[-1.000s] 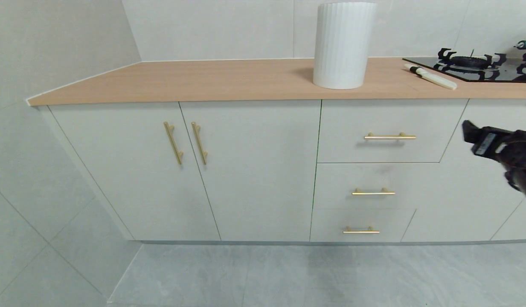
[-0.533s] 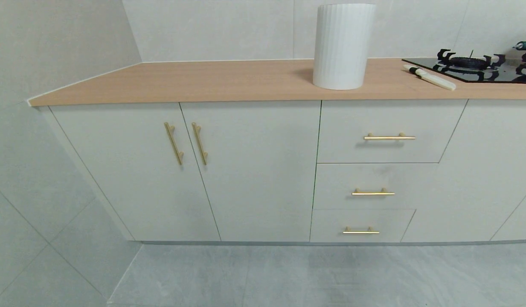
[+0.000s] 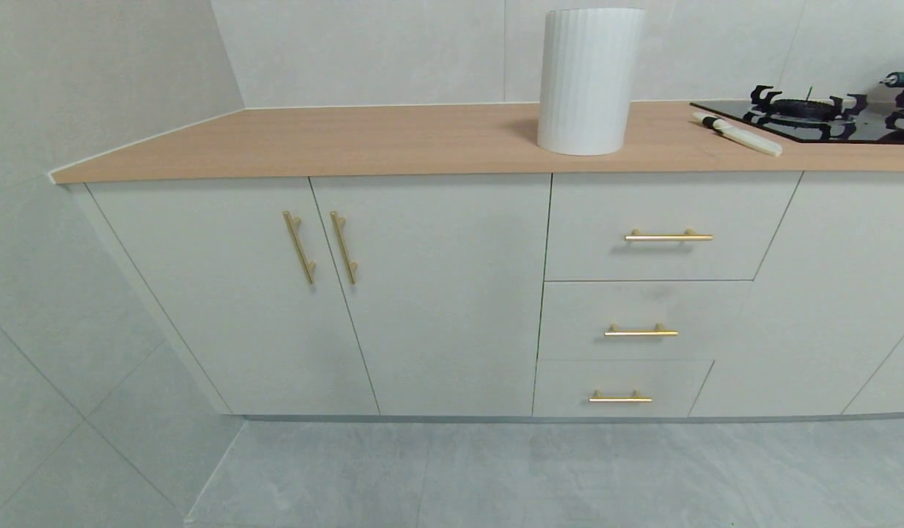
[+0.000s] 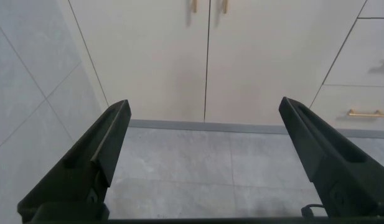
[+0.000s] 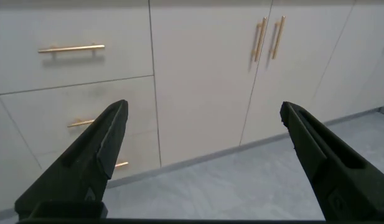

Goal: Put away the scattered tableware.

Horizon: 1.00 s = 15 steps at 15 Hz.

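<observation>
On the wooden countertop (image 3: 349, 143), head view: pale utensil (image 3: 737, 133) lying flat just beside the hob (image 3: 796, 126), long axis slanting far-left to near-right, dark-banded end farthest. Cannot tell blade from handle. Hob cut off at the picture's edge. Left wrist view: left gripper (image 4: 204, 155) spread wide, empty, before cabinet doors (image 4: 148, 50). Right wrist view: right gripper (image 5: 204, 155) likewise apart, empty, facing drawers (image 5: 73, 68).

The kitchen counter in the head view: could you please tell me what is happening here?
Nothing is being handled yet. The left tool and right tool are open and empty, low before the shut cabinet. A utensil lies on the countertop between the white ribbed container and the stove.
</observation>
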Motion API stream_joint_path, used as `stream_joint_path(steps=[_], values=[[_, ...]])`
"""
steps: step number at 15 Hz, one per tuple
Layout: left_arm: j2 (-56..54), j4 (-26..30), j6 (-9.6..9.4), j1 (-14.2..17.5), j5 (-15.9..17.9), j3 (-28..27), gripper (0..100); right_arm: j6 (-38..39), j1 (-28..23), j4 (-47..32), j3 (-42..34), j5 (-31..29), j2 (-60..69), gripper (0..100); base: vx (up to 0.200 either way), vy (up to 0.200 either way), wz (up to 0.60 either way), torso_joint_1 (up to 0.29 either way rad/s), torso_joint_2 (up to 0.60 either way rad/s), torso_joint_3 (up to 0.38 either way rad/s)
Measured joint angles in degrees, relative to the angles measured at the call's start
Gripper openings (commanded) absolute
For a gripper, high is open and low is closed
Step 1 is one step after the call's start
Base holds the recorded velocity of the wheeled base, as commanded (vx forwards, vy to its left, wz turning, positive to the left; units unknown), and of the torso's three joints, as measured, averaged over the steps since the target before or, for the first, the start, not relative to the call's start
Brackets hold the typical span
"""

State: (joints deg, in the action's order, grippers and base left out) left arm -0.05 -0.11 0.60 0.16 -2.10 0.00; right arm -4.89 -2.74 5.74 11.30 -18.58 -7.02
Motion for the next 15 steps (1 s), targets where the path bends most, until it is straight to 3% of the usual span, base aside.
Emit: stream_joint_path(steps=[2, 8, 12, 15], values=[[0.0, 0.0, -0.02, 0.0, 0.02, 0.0, 100, 1.52, 2.58, -0.13, -2.18, 6.99, 2.89, 100, 0.0, 0.0, 0.0, 0.0, 0.0, 0.0], [0.0, 0.01, 0.0, 0.0, 0.0, 0.0, 100, 2.57, 2.93, -2.57, -10.51, 11.54, 6.81, 100, 0.0, 0.0, 0.0, 0.0, 0.0, 0.0], [0.0, 0.01, -0.02, 0.02, 0.0, 0.0, 100, 5.92, 2.9, -5.81, -11.14, 18.55, 7.13, 100, 0.0, 0.0, 0.0, 0.0, 0.0, 0.0], [0.0, 0.0, -0.05, 0.0, 0.0, 0.0, 100, 5.07, 2.88, -5.56, -11.25, 19.07, 7.18, 100, 0.0, 0.0, 0.0, 0.0, 0.0, 0.0]])
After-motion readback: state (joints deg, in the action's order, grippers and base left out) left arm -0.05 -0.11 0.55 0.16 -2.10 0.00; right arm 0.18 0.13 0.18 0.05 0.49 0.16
